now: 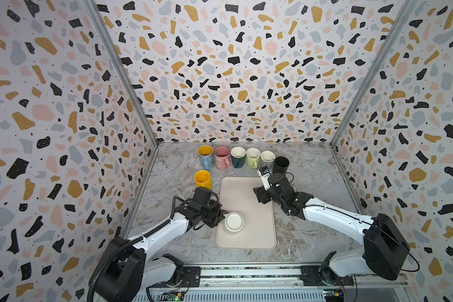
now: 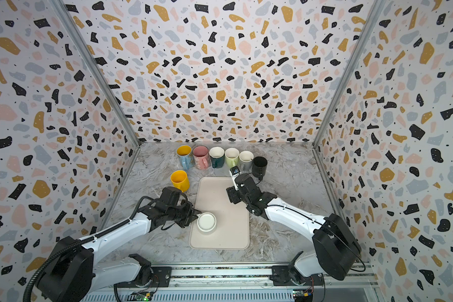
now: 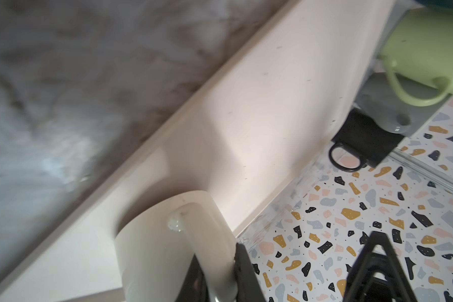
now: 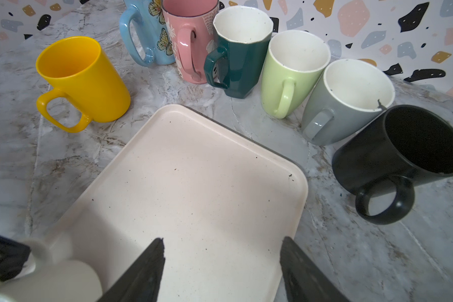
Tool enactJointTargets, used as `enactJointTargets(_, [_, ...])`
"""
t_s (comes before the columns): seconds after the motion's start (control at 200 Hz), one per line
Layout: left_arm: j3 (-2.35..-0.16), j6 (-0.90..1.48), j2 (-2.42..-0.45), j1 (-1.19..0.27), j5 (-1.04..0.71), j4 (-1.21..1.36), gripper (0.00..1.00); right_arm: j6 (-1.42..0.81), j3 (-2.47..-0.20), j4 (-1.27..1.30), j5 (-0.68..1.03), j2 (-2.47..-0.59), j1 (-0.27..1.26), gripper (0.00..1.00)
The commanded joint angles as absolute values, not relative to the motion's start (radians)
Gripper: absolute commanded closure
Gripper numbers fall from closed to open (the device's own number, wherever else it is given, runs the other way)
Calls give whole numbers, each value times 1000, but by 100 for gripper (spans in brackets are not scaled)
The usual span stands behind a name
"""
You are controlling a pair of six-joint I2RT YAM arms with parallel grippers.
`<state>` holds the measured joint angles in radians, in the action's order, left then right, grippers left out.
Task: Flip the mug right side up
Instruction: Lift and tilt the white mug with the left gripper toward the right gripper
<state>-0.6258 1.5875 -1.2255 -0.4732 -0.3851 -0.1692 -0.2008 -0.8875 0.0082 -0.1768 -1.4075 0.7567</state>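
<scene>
A cream mug [image 1: 234,221] [image 2: 206,221] stands upside down, base up, on the near left part of the beige tray [image 1: 249,193] [image 2: 220,196]. My left gripper [image 1: 221,216] [image 2: 195,217] reaches it from the left and is shut on the mug's handle [image 3: 207,248], which sits between the black fingers [image 3: 243,272]. The mug's wall [image 3: 152,251] shows blurred beside them. My right gripper [image 1: 260,195] [image 2: 232,194] [image 4: 222,243] hovers open over the tray's far right part with nothing between its fingers. The mug [image 4: 53,282] lies off to its side.
Several upright mugs line the back wall: blue [image 1: 205,157], pink [image 1: 222,157], dark teal [image 1: 238,156], green [image 1: 253,157], grey [image 1: 267,159] and black [image 1: 281,165]. A yellow mug [image 1: 202,179] stands left of the tray's far corner. Patterned walls enclose the marble table [image 1: 173,170].
</scene>
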Motion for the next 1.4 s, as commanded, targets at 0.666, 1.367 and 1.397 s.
enactJointTargets(0.666, [-868,692,-1058,-639,-23,160,100,-198,-914,-95,-218,-1278,746,34])
enactJointTargets(1.367, [-646,-278,-1109,-1017,495,588,100,-77,-1089,-233,-8,-1182,669,34])
enactJointTargets(1.397, [-637,-320,-1116,-1030,515,610,100,-66,-1103,-240,15,-1184,665,34])
